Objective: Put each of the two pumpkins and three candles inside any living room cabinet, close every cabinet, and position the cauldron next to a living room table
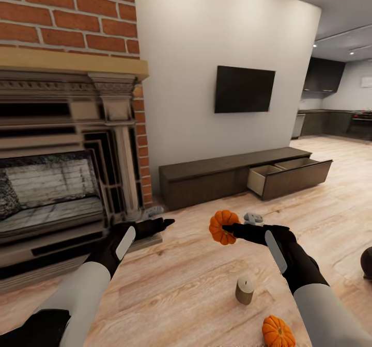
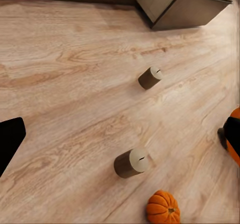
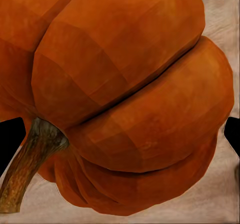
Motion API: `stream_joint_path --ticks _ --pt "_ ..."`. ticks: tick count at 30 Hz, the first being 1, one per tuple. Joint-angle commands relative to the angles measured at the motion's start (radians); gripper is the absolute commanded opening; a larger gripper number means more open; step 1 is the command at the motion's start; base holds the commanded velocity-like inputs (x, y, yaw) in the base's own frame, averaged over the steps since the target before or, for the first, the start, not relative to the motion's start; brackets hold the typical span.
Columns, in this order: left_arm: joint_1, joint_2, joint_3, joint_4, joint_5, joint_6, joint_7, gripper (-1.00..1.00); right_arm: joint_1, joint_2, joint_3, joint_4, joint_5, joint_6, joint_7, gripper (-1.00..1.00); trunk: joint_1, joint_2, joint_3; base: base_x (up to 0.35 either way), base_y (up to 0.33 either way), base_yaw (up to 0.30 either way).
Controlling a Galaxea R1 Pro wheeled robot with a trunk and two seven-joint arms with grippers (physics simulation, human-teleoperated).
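At about nine o'clock in the head view stands a brick fireplace (image 1: 62, 182). The left gripper (image 1: 164, 224) hovers at about seven o'clock, just off centre, over bare wood floor (image 1: 181, 274); it holds nothing, though whether its fingers are parted or together I cannot tell from this angle. Just right of centre, the right gripper (image 1: 227, 229) is clamped on one pumpkin (image 1: 223, 227), carried clear of the floor; the right wrist view confirms the orange ribs and brown stem pressed close between the fingers. Below it, at about five o'clock, a candle (image 1: 245, 290) stands upright, and the second pumpkin (image 1: 278, 331) sits near the bottom edge. The left wrist view shows another candle (image 2: 149, 77) farther toward the cabinet. At about three to four o'clock the cabinet (image 1: 243, 174) runs along the wall under a television (image 1: 244, 89), its right-hand drawer (image 1: 289, 175) pulled open. A dark rounded shape at the four o'clock edge may be the cauldron (image 1: 367, 262).

The step in hand looks like ferrying the first pumpkin. Next, the robot should roll toward the open drawer, bring the pumpkin over its pale interior, and release.
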Motion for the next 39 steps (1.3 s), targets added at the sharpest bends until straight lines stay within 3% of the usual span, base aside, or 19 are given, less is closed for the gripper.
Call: stream_joint_path --ticks 1,11,20,24,33,39 --pt "0.000 0.000 0.000 -0.001 0.007 0.007 0.001 1.00 -0.001 0.000 -0.002 -0.001 -0.006 0.006 0.003 -1.00 0.000 -0.001 -0.001 0.001 0.001 -0.295" --pt "0.000 0.002 0.000 -0.001 0.008 0.018 -0.004 1.00 -0.001 0.001 -0.002 -0.001 -0.006 0.006 0.003 -1.00 0.000 -0.001 -0.001 0.000 0.000 -0.295" --pt "0.000 0.008 0.009 0.018 0.010 0.068 -0.001 1.00 -0.001 0.003 0.000 0.011 -0.005 0.005 0.003 -1.00 0.000 -0.001 -0.001 0.000 0.000 -0.295" --pt "0.000 0.014 0.009 0.080 0.010 0.068 0.001 1.00 -0.001 0.004 0.001 0.013 -0.004 0.004 0.003 -1.00 0.000 -0.001 -0.001 0.000 0.000 -0.295" --pt "0.000 0.018 0.009 0.088 0.012 0.061 -0.006 1.00 -0.001 0.005 0.002 0.020 -0.003 0.004 0.002 -1.00 0.000 -0.001 -0.001 0.000 0.000 -0.295" --pt "0.000 0.021 0.007 0.089 0.012 0.021 -0.009 1.00 -0.001 0.005 0.001 0.032 -0.003 0.004 0.001 -1.00 0.000 -0.001 -0.005 0.013 0.064 -0.269"
